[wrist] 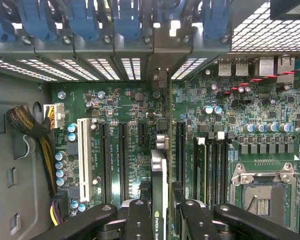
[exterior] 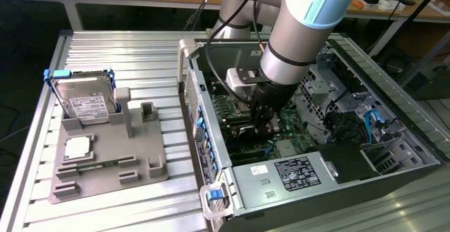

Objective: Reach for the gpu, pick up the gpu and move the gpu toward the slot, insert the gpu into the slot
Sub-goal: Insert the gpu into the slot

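Partly readable white lettering "NVIDIA QUA", cut off, on the edge of the gpu [wrist: 159, 200] held upright between the gripper [wrist: 160, 220] fingers. Tiny white print beside the motherboard slots, not legible. Printed labels on the power supply [exterior: 295, 171] and hard drive [exterior: 88, 105], unreadable.

The robot arm [exterior: 299, 37] reached steeply downward from above, its grey tube and pale blue joint caps angled low. The black gripper [exterior: 266, 120] pointed straight down — its two dark fingers [wrist: 139, 220] stood close together, clamped on a thin card [wrist: 159, 195] edge.
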Motion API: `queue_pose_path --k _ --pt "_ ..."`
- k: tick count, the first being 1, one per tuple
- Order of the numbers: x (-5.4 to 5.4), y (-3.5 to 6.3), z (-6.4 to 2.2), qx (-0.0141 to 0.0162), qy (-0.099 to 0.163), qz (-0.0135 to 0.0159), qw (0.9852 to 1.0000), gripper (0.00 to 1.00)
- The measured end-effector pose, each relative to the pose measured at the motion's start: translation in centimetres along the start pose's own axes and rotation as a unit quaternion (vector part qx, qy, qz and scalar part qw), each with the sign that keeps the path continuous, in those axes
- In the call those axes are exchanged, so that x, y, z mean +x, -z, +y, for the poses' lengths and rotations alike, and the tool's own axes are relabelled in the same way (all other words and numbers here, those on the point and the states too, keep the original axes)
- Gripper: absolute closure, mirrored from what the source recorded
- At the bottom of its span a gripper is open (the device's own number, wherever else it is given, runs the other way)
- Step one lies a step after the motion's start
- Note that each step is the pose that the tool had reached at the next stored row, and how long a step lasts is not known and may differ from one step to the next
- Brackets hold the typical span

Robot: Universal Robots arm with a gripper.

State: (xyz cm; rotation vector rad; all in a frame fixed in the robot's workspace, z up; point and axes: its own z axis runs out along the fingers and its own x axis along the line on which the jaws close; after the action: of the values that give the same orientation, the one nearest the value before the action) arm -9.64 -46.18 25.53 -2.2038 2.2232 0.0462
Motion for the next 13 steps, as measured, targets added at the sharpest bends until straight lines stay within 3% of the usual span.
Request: queue_pose_path --k 13 --pt "0.00 -0.27 0.00 0.0001 0.000 -0.0002 1.0000 0.73"
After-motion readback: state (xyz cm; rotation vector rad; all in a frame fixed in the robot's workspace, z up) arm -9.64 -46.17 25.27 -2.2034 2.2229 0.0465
